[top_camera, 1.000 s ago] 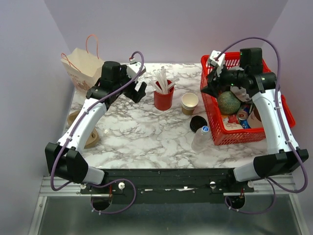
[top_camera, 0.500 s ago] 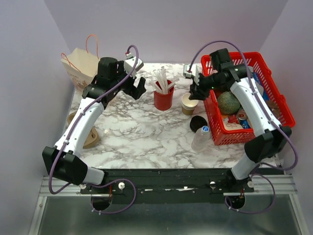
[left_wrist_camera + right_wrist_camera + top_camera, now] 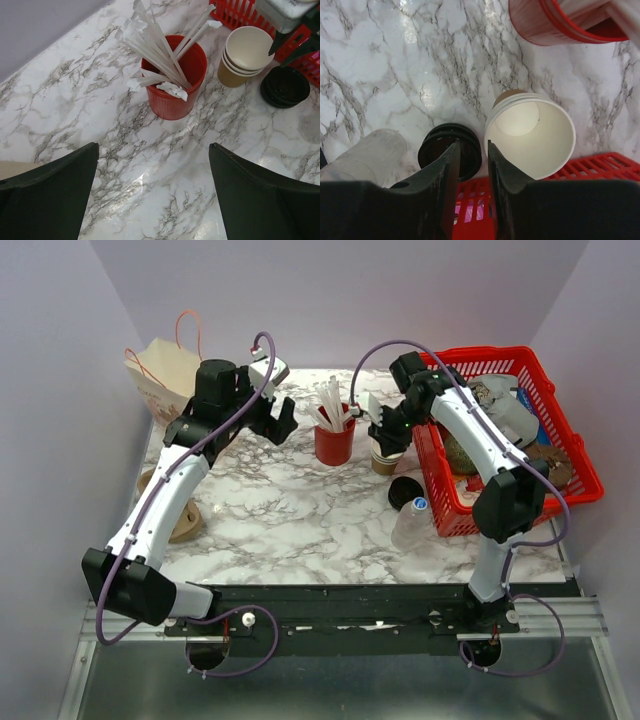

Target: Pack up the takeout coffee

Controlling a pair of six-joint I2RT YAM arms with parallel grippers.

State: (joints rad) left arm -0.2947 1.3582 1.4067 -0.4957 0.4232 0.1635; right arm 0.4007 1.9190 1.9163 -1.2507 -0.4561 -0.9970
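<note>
From the top view only: getting the whole counter [image 3: 280, 510], with one paper bag [image 3: 165, 375] at the 10 o'clock corner, one red basket [image 3: 455, 510] along the 3 o'clock side, and one clear bottle [image 3: 412, 522] standing upright at 6 o'clock of one loose black lid [image 3: 404, 492].

From the left wrist: seeing one red cup [image 3: 175, 95] crammed with white wrapped straws [image 3: 160, 50], too many to count. Just at its 3 o'clock, a nested stack of lidless tan cups [image 3: 247, 55], three rims by my count. Also catching the left gripper [image 3: 154, 150] spread wide over bare marble, holding nothing.

From the right wrist: looking straight down into that stack, lid just beside it at 9 o'clock. Catching the right gripper [image 3: 473, 144] pinched nearly together, thin gap, nothing in it, hovering over lid and basket edge.

Can't tell where the takeout coffee sits; too much of a jumble inside the basket to call.
</note>
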